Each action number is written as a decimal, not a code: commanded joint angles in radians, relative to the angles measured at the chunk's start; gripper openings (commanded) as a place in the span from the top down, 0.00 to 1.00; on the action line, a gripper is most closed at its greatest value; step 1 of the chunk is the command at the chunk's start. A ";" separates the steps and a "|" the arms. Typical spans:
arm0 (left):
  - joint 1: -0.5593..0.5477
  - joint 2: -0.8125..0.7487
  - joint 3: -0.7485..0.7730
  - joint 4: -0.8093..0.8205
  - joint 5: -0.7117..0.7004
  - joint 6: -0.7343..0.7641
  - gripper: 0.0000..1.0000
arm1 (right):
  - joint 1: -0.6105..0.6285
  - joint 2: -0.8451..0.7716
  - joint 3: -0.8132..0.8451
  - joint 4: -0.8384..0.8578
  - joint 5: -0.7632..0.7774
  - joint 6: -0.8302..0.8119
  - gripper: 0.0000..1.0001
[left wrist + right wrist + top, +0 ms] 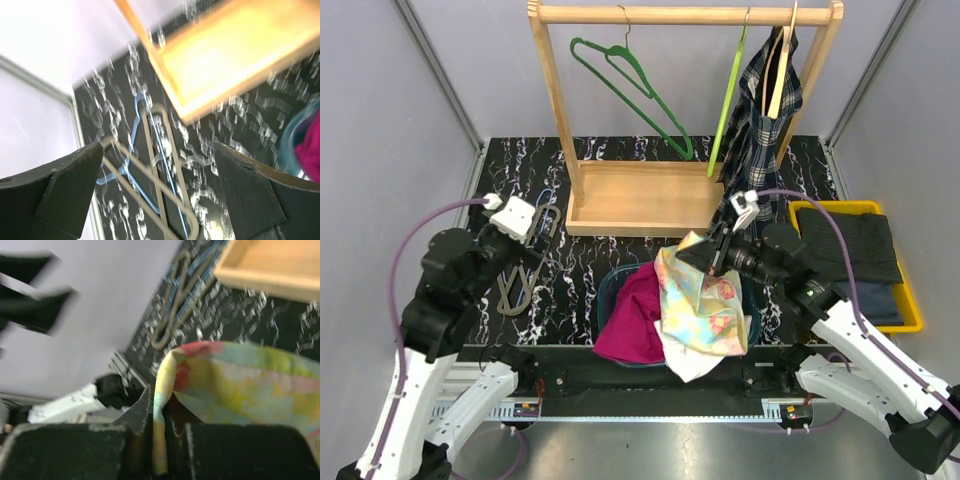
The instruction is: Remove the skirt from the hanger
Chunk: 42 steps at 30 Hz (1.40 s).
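1. While the right claw (159, 420) is pinched shut on an upper edge of the pastel floral skirt (705, 305), the cloth drapes down over the rim of the teal basket (608, 285), in front of the wooden rack (640, 200).
2. Beside the skirt in the basket lies a magenta garment (625, 320).
3. Left claw (159, 155) — fingers spread wide, holding nothing — hovers above loose hangers (155, 187) lying on the marbled surface (580, 280).
4. On the rack hang a dark green hanger (635, 85), a lime hanger (728, 100) and a plaid shirt (765, 120).
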 commanded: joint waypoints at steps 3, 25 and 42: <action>0.004 0.070 0.203 0.025 0.101 -0.063 0.01 | 0.118 0.027 -0.050 -0.101 -0.042 -0.144 0.68; 0.004 0.171 0.472 0.128 0.221 -0.174 0.01 | 0.358 0.111 0.922 -0.364 0.860 -0.520 0.00; 0.004 0.099 0.400 0.140 0.204 -0.175 0.01 | -0.021 0.783 1.543 -0.339 1.153 -0.879 0.08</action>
